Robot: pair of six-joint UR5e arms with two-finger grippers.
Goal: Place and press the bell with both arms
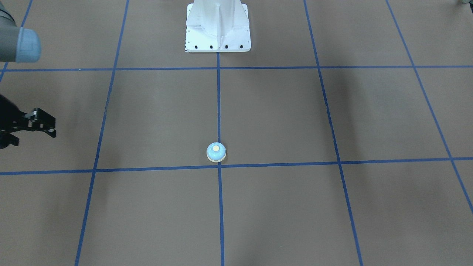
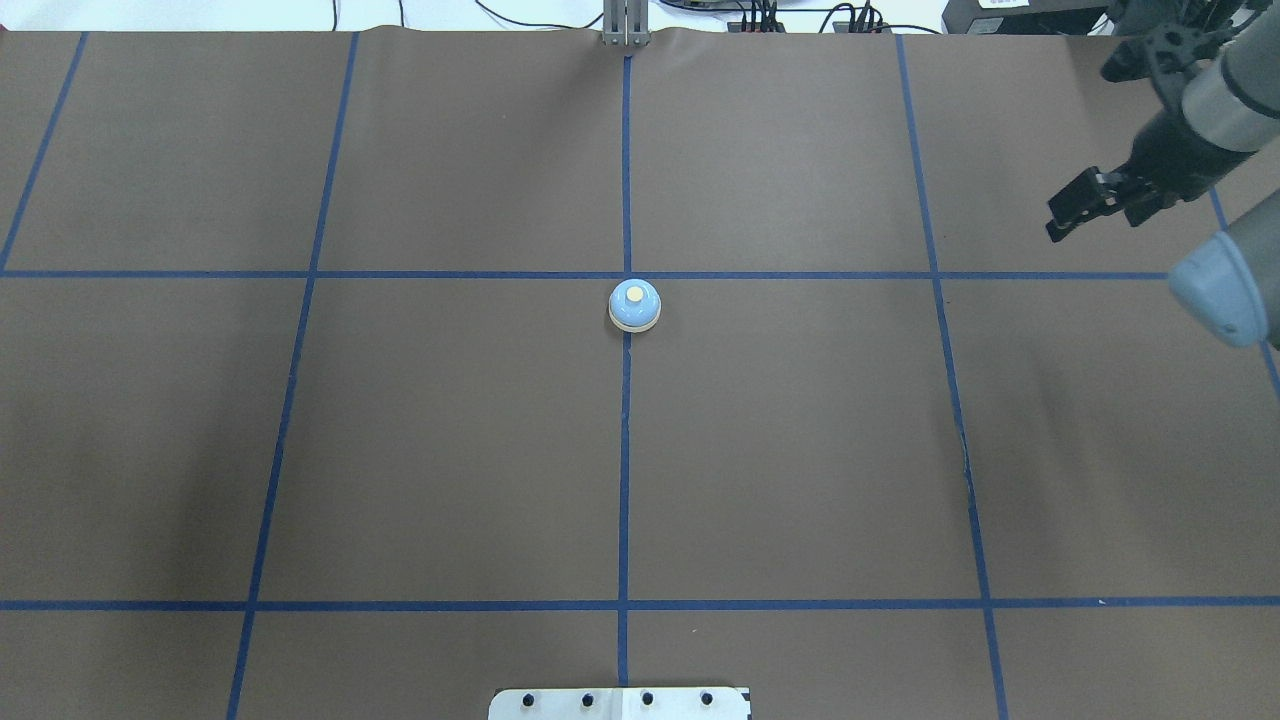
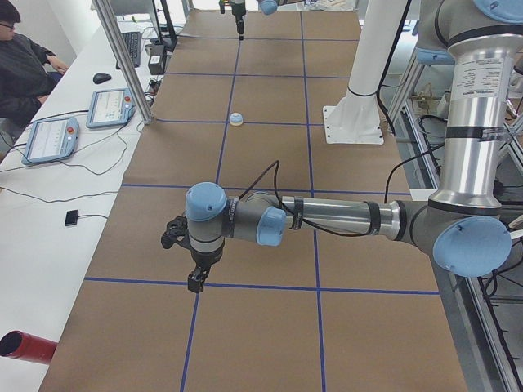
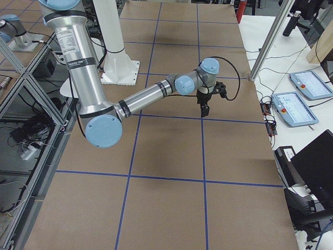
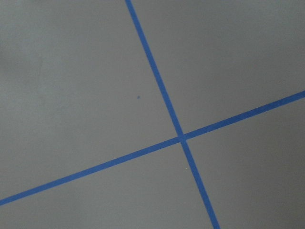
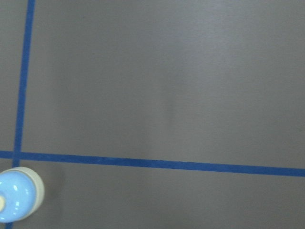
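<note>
"Brown paper covers the desk (image 2: 450,450), and blue tape lines (image 2: 625,480) divide it into big squares. Where is the bell?"

"The bell (image 2: 634,305) stands upright on the middle tape line, just on the robot's side of a crossing. Its cream button faces up, and nothing touches it."

"And the right arm?"

"The right arm (image 2: 1230,100) is at the right edge of the overhead view, well apart from the bell. Its jaws hang above the desk. I see nothing between them, but they look small and dark in every view. They stand wide open."

"Does its wrist camera see the bell?"

"Only a part of it, in the lower left corner, beside a tape crossing."

"What about the left arm?"

"The left arm (image 3: 335,216) stretches out high over the desk at the robot's left end, far from the bell. Its jaws point down, well above the desk. They show only in the side view, so I cannot tell if they are apart or together. Its wrist camera shows only paper and one tape crossing."

"Is there something else?"

"A white pedestal (image 1: 218,29) is bolted on the middle line at the robot's edge. A person (image 3: 20,69) in dark clothes sits at the side."
</note>
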